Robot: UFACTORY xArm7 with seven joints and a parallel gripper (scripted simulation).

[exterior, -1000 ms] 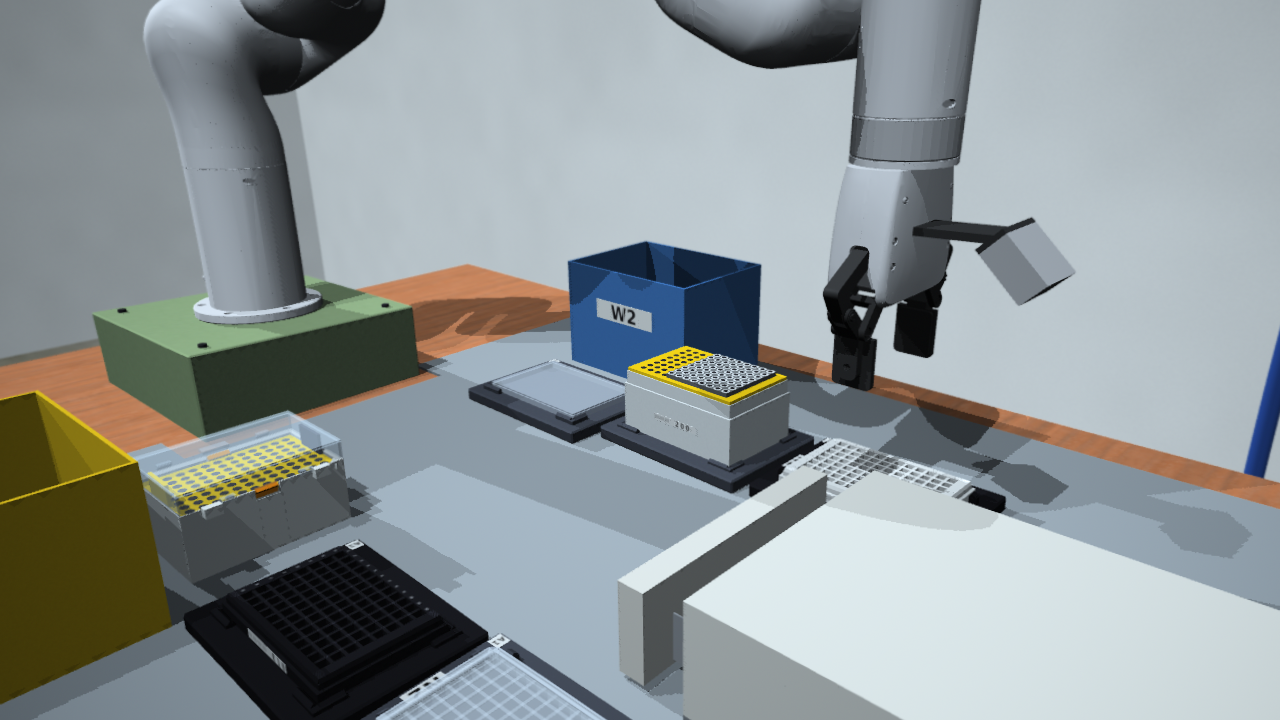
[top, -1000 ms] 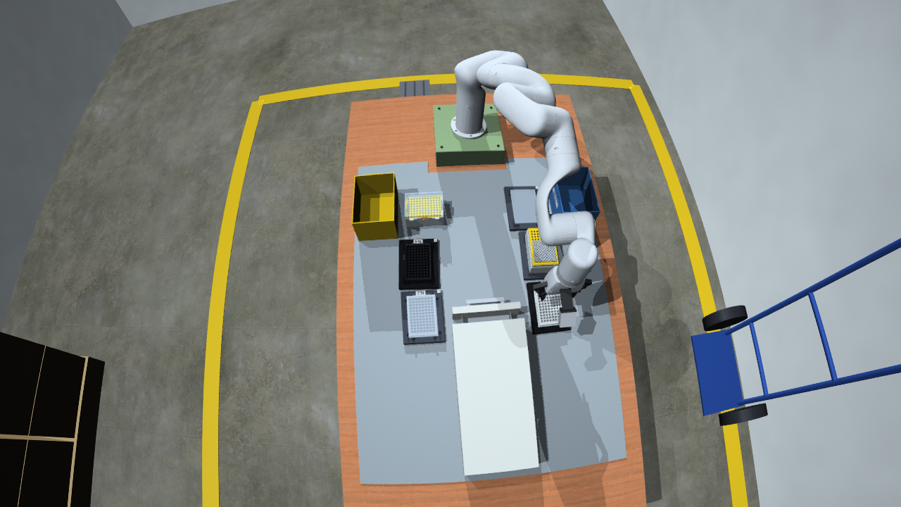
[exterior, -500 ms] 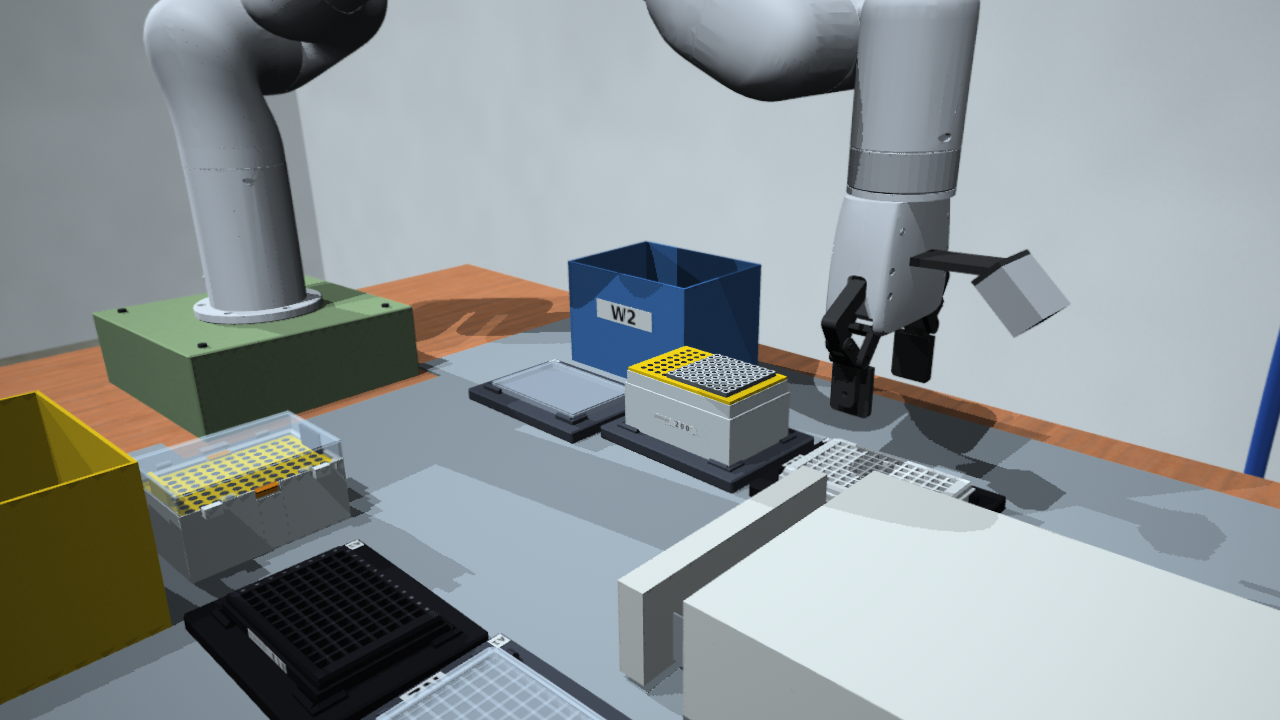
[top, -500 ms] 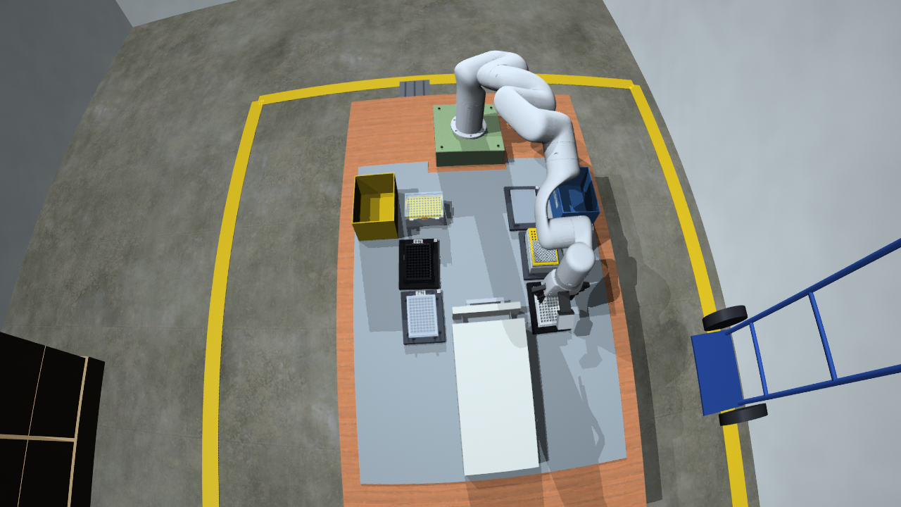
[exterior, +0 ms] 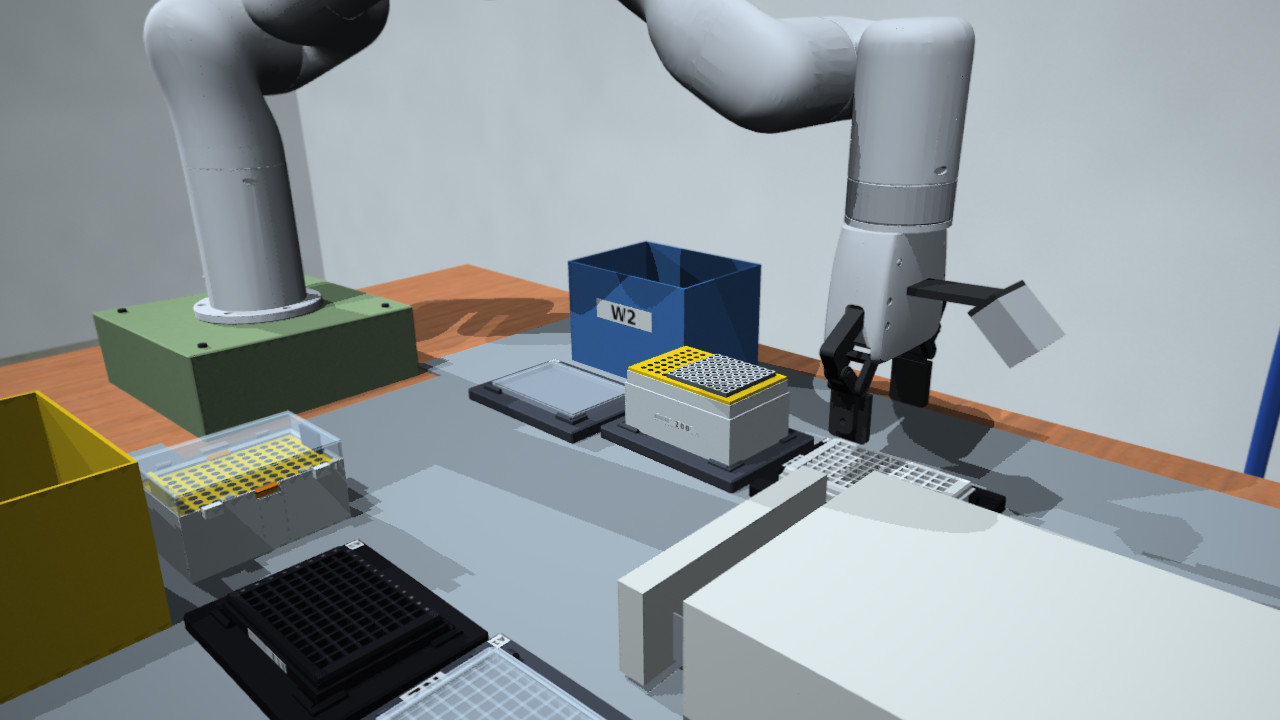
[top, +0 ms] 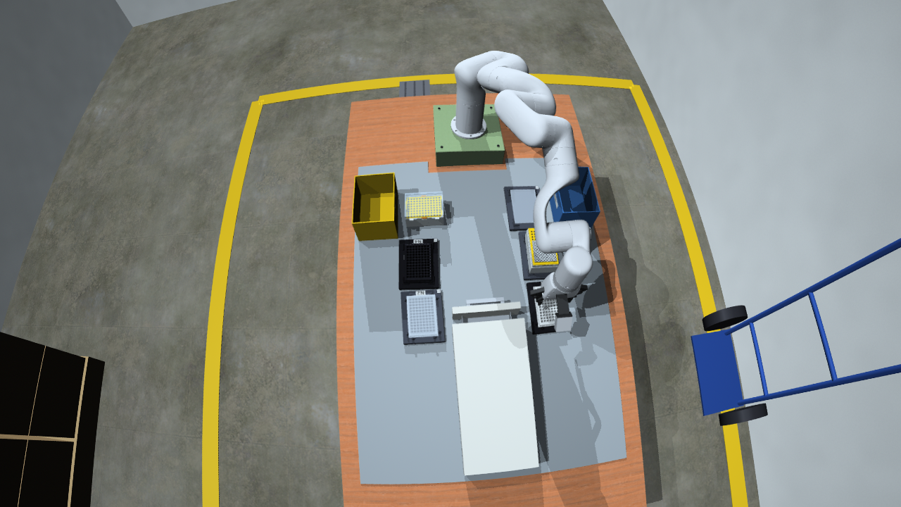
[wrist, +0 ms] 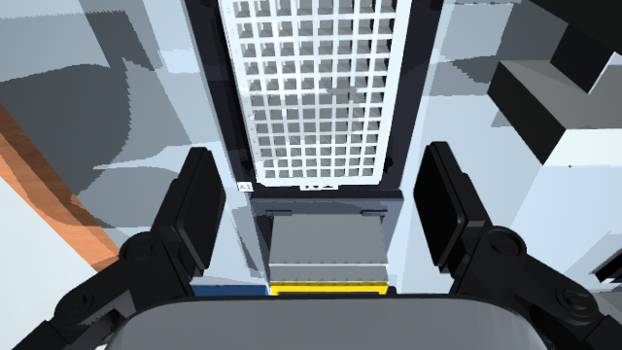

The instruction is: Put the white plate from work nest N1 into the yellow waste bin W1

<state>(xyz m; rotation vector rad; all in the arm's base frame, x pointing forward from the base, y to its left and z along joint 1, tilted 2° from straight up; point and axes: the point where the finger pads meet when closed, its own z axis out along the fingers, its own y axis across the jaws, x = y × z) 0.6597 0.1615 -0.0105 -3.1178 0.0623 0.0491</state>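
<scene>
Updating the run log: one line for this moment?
phase: approach | pincer: open, empty, above white plate | plate: in nest N1 | W1: upright
</scene>
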